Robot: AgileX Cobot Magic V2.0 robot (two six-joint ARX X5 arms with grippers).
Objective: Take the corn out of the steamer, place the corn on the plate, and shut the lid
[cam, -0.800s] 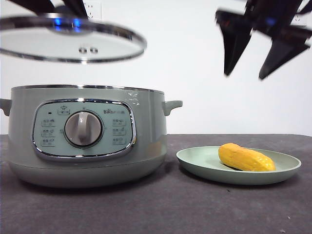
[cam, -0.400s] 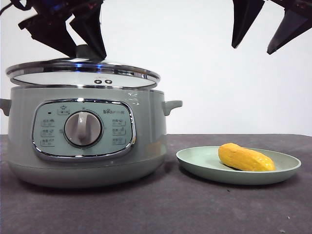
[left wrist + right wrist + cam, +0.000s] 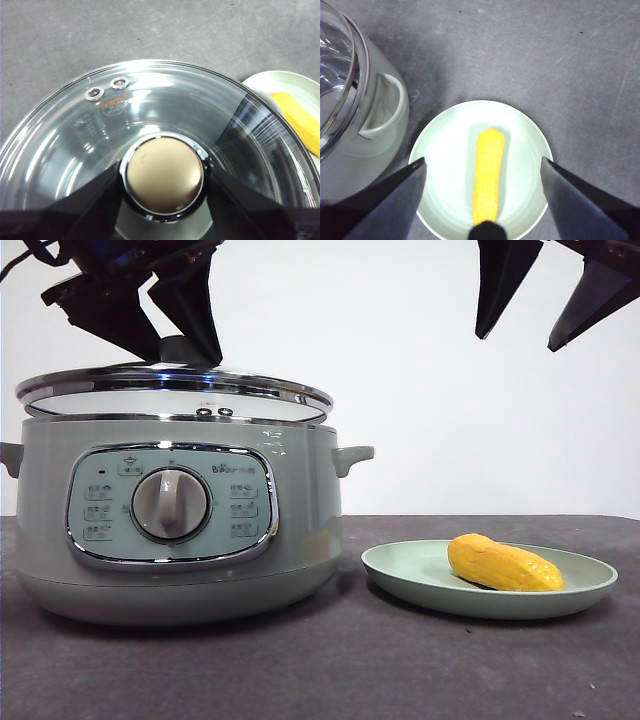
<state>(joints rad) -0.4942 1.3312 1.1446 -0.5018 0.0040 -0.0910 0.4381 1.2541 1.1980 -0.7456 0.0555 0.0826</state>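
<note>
- Tabletop (image 3: 330,670): dark grey, matte, lightly speckled and scuffed; it carries the steamer and the plate side by side.
- Backdrop: plain white wall (image 3: 420,390) behind the tabletop in the front view; nothing else of the room can be made out.
- Steamer (image 3: 170,520): pale sage-green pot with a chrome-framed panel and a grey dial (image 3: 171,504) facing the front camera; a small side handle points toward the plate.
- Lid (image 3: 175,392): glass with a steel rim, sitting at the steamer's top and slightly tilted, its front edge a little raised off the pot rim; whether it is fully seated cannot be told.
- Left gripper (image 3: 165,181): jaws closed on either side of the lid's knob (image 3: 165,175), gripping it from above.
- Plate (image 3: 400,575): pale green, just beside the steamer, apart from it.
- Corn (image 3: 505,563): yellow-orange cob lying on its side inside the plate.
- Right gripper (image 3: 482,175): jaws spread wide and empty, high above the plate and corn.
- Hidden or cut off: the steamer's inside is screened by reflections on the lid; the steamer's far side handle is cut by the frame edge; both arms are cropped at the top of the front view; panel lettering is too small to read.
</note>
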